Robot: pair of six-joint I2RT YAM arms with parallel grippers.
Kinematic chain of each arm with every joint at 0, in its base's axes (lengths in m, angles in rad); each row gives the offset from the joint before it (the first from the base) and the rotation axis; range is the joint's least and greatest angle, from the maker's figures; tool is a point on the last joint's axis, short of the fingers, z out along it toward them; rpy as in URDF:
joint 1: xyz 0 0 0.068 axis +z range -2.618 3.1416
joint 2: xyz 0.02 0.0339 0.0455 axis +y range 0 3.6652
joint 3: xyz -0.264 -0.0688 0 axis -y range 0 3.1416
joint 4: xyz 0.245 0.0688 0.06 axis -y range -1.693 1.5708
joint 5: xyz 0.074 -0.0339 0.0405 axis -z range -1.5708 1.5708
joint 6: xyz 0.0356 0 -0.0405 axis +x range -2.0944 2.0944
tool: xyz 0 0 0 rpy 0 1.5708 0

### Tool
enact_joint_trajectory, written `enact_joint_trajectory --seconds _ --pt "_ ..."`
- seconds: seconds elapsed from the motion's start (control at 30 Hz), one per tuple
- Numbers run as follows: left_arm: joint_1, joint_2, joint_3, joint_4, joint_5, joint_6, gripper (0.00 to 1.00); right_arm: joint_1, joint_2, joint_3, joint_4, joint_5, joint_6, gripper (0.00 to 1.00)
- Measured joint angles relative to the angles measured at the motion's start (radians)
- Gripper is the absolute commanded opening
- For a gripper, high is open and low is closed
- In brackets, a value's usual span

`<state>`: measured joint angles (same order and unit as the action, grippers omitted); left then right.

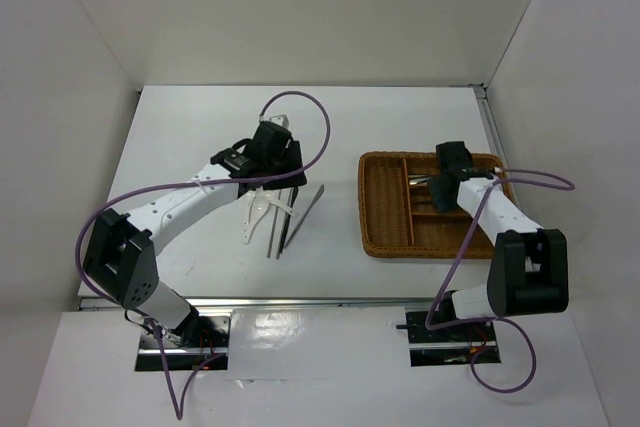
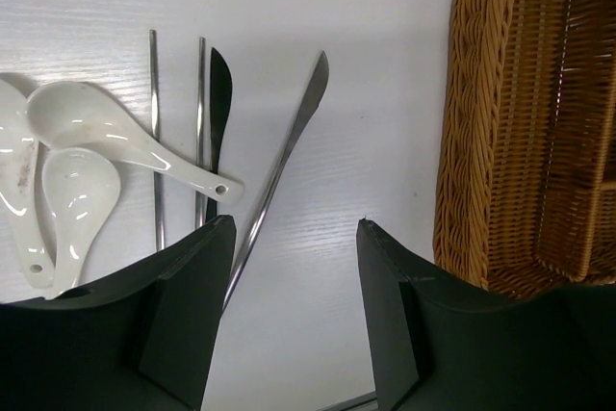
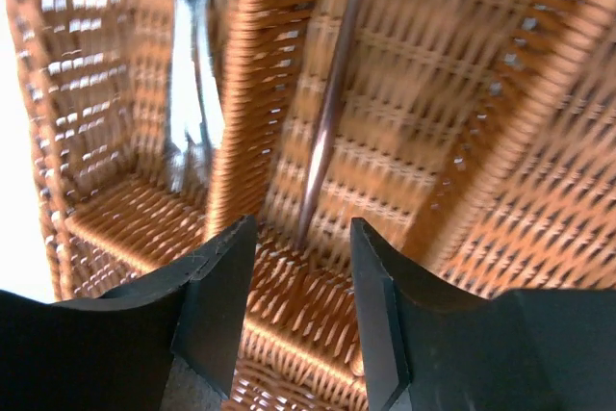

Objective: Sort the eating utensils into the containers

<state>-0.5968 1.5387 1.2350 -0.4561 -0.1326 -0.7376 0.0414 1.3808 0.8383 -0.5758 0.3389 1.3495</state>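
Several white spoons (image 2: pixel 96 132) lie on the white table beside two thin silver sticks (image 2: pixel 200 122), a dark blade-shaped utensil (image 2: pixel 219 93) and a silver knife-like utensil (image 2: pixel 289 161). They form a cluster (image 1: pixel 275 217) in the top view. My left gripper (image 2: pixel 296 228) hangs open and empty just above them (image 1: pixel 272 169). The brown wicker tray (image 1: pixel 367 202) stands to their right and also shows in the left wrist view (image 2: pixel 472 141). My right gripper (image 3: pixel 300 228) is open and empty inside the tray (image 1: pixel 447 172). A reddish-brown stick (image 3: pixel 327 113) lies in the compartment ahead of it, and a silver utensil (image 3: pixel 192 113) in the neighbouring one.
White walls close in the table at the back and both sides. A woven divider (image 3: pixel 241 122) separates the two compartments ahead of my right gripper. A purple cable (image 1: pixel 310 112) loops above the left arm.
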Motion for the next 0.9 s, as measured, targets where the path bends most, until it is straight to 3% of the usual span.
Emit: enact_joint_trajectory --seconds 0.23,0.33,0.43,0.57,0.9 --pt "0.0 0.0 -0.065 0.046 0.072 0.088 0.64 0.0 -0.05 0.054 0.004 -0.048 -0.111 0.53" --pt "0.001 0.009 -0.083 0.053 0.113 0.143 0.62 0.0 -0.148 0.056 0.015 -0.079 -0.179 0.53" --pt "-0.005 0.039 -0.083 0.073 0.125 0.185 0.6 0.0 -0.295 0.035 0.09 -0.121 -0.26 0.62" --pt "-0.031 0.097 -0.081 0.069 0.113 0.219 0.58 0.0 -0.438 0.001 0.177 -0.164 -0.356 0.63" --pt "-0.082 0.124 -0.101 0.045 0.106 0.253 0.55 0.0 -0.358 -0.004 0.178 -0.199 -0.454 0.63"
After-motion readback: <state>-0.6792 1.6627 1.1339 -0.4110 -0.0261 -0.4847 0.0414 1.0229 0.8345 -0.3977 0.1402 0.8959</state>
